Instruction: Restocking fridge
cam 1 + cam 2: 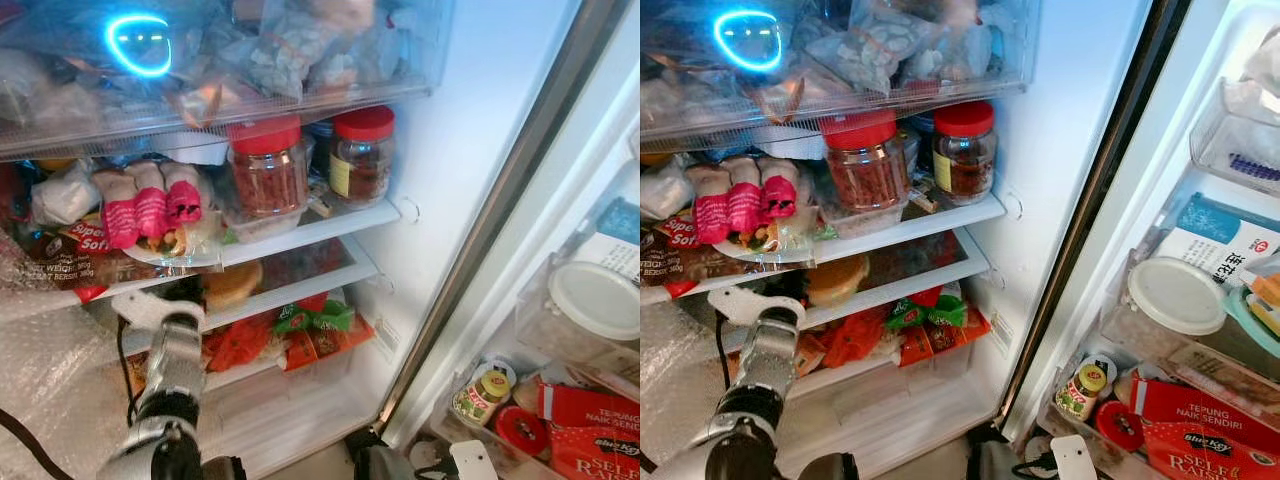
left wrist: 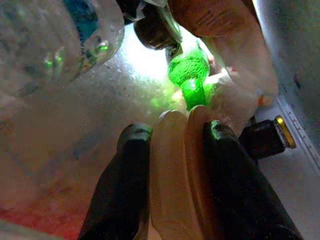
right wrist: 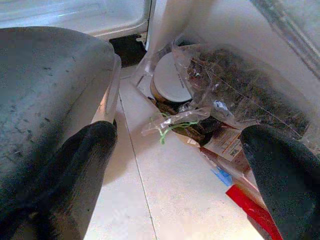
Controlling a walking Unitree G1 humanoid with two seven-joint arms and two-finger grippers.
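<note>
Fridge interior (image 1: pixel 450 150) stands open, its shelves crowded: two red-lidded jars (image 1: pixel 268 165) sit side by side on the upper glass shelf, beside a plate of pink-wrapped sausages (image 1: pixel 150 205). Below, orange and green snack packets (image 1: pixel 290 335) lie on a lower shelf. Door bins (image 1: pixel 545 320) on the right carry a white-lidded tub (image 1: pixel 595 298) and red boxes (image 1: pixel 1200 430).

Left arm (image 1: pixel 165 385) reaches into the lower left shelf. Left gripper (image 2: pixel 172 150) is closed narrowly on a pale, smooth item (image 2: pixel 175 185), which sits directly between both fingers (image 2: pixel 125 170) and touches each; its identity cannot be determined.

Right gripper (image 3: pixel 180 145) hangs low with fingers spread wide, holding nothing, above pale floor (image 3: pixel 165 200) near bagged groceries (image 3: pixel 235 95).
</note>
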